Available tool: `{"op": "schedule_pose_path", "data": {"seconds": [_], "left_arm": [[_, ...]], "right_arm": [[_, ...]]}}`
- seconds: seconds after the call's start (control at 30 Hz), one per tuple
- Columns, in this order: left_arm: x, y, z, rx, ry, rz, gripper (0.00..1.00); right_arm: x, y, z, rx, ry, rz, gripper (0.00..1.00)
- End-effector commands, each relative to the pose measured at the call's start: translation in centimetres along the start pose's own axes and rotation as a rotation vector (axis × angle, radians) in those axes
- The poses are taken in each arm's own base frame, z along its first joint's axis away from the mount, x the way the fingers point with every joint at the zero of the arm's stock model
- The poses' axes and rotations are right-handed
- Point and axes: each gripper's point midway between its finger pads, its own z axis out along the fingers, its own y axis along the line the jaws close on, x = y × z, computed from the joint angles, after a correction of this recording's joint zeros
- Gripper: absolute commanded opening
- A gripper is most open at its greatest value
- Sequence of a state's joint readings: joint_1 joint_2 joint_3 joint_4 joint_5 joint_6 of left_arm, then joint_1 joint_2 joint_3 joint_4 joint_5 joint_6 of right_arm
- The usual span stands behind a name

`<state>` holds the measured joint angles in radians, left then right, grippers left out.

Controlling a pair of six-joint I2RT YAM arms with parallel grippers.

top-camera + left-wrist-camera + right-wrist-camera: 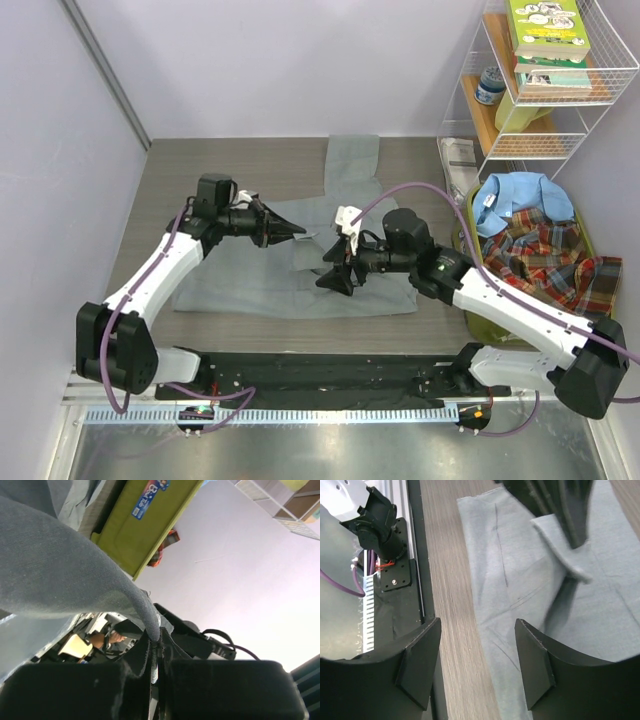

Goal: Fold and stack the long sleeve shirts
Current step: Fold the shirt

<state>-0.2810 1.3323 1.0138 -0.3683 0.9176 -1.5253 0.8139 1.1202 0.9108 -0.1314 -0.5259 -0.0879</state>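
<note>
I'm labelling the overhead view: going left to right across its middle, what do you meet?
In order: left gripper, shut on the grey shirt → right gripper, open → red-green plaid shirt. The grey shirt spans both grippers, so it has no slot.

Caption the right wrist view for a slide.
Right gripper open above the grey shirt on the table; left gripper pinches a fold.

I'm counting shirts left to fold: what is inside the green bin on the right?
A light blue shirt lies partly on a red-green plaid shirt in the green bin. They cover its floor, so anything beneath cannot be seen.
</note>
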Motion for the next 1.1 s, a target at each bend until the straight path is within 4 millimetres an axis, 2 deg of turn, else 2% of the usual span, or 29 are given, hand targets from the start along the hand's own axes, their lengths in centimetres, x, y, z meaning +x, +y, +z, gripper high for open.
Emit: {"op": "schedule_pose_path", "data": {"seconds": [0.0, 0.07, 0.2, 0.3, 0.37, 0.43, 0.53, 0.63, 0.7, 0.77, 0.8, 0.83, 0.87, 0.9, 0.93, 0.97, 1.0, 1.03, 1.07], "left_arm": [[0.5, -2.2, -0.9, 0.083, -0.029, 0.009, 0.00], [0.6, -1.7, -0.9, 0.088, -0.021, 0.001, 0.00], [1.0, -1.5, -1.2, 0.104, -0.014, 0.017, 0.00], [1.4, -1.9, -1.4, 0.116, -0.006, 0.021, 0.00], [1.7, -1.8, -1.4, 0.120, 0.005, 0.023, 0.00], [2.0, -1.7, -1.6, 0.134, 0.009, 0.043, 0.00], [2.0, -1.2, -1.6, 0.131, 0.008, 0.036, 0.00], [1.9, -0.8, -1.5, 0.135, 0.003, 0.033, 0.00], [1.5, -0.9, -1.7, 0.153, -0.007, 0.063, 0.06], [1.0, -1.0, -2.2, 0.166, -0.034, 0.091, 0.22], [0.0, -1.0, -2.8, 0.177, -0.072, 0.095, 0.40], [-0.6, -0.8, -3.2, 0.172, -0.103, 0.135, 0.68], [-1.1, -0.7, -3.8, 0.176, -0.134, 0.174, 0.70], [-2.2, -1.5, -5.2, 0.194, -0.190, 0.228, 0.72], [-2.9, -1.1, -6.1, 0.169, -0.241, 0.366, 0.74], [-3.3, -1.7, -7.1, 0.172, -0.281, 0.449, 0.74], [-3.7, -3.2, -8.9, 0.186, -0.340, 0.548, 0.75], [-4.4, -3.6, -10.0, 0.182, -0.387, 0.671, 0.75], [-4.5, -3.5, -10.6, 0.160, -0.406, 0.723, 0.73]], "right_arm": [[-2.3, -0.7, 1.0, 0.020, -0.056, -0.050, 0.65], [-2.0, -2.0, 1.2, 0.077, -0.042, -0.058, 0.65], [-1.2, -2.7, 1.7, 0.107, -0.020, -0.036, 0.63], [-1.4, -3.2, 1.8, 0.132, -0.031, -0.016, 0.48], [-1.4, -4.6, 1.9, 0.206, -0.030, -0.002, 0.37], [-1.7, -5.7, 1.8, 0.240, -0.032, -0.004, 0.37], [-2.2, -5.8, 1.6, 0.234, -0.034, -0.014, 0.02], [-2.7, -4.8, 1.3, 0.185, -0.038, -0.050, 0.01], [-3.4, -4.3, 0.8, 0.162, -0.047, -0.096, 0.01], [-3.7, -4.0, 0.0, 0.143, -0.042, -0.148, 0.01], [-4.4, -3.8, -0.4, 0.133, -0.050, -0.171, 0.01], [-4.3, -3.3, -0.6, 0.096, -0.033, -0.201, 0.01], [-4.4, -2.9, -0.7, 0.075, -0.027, -0.222, 0.01], [-5.4, -2.5, -1.0, 0.056, -0.036, -0.246, 0.01], [-4.9, -1.8, -1.1, 0.018, -0.010, -0.249, 0.01], [-5.0, -1.7, -1.2, 0.001, -0.002, -0.285, 0.01], [-5.4, -1.6, -1.1, -0.011, 0.002, -0.298, 0.01], [-4.8, -1.6, -1.1, -0.022, 0.031, -0.294, 0.01], [-4.6, -1.6, -1.0, -0.028, 0.043, -0.292, 0.01]]}}
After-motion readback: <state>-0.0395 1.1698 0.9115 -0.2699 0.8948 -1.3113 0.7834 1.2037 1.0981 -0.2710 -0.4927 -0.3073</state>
